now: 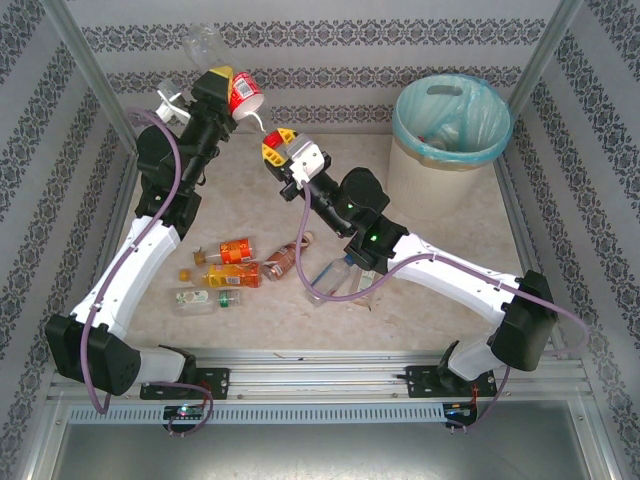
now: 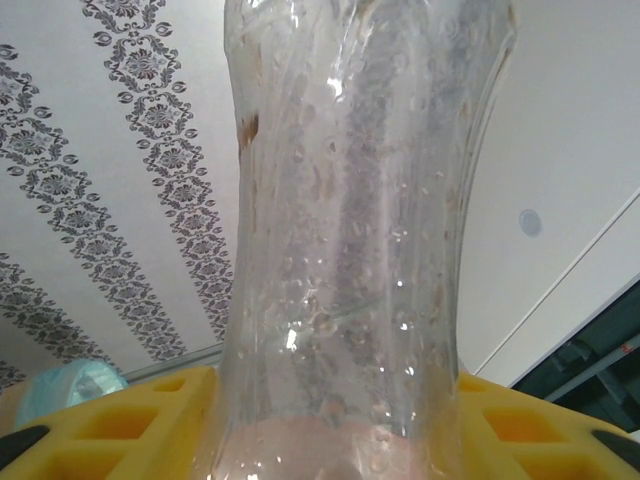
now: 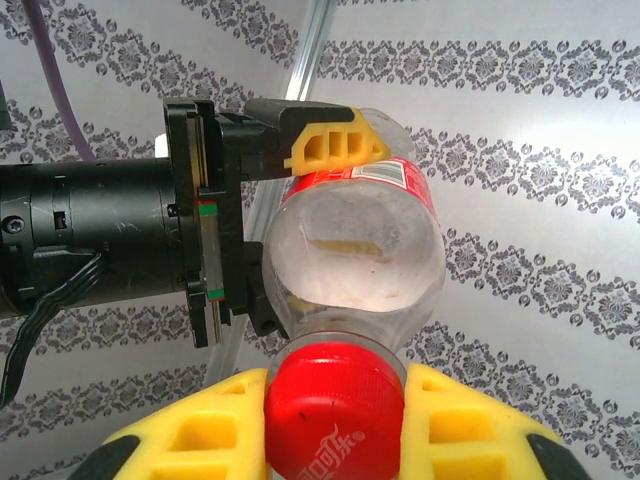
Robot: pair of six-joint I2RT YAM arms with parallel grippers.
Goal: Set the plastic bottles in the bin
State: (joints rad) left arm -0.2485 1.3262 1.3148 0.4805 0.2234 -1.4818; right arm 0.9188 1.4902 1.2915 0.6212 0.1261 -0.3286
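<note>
Red-capped bottle (image 1: 244, 93), one, clamped by left end effector (image 1: 228, 85) and right end effector (image 3: 335, 395).

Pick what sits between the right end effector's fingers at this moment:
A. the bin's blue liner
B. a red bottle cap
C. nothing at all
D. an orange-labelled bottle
B: in the right wrist view, the right end effector has a red cap between its yellow fingers, with the red-labelled bottle just beyond it.
</note>
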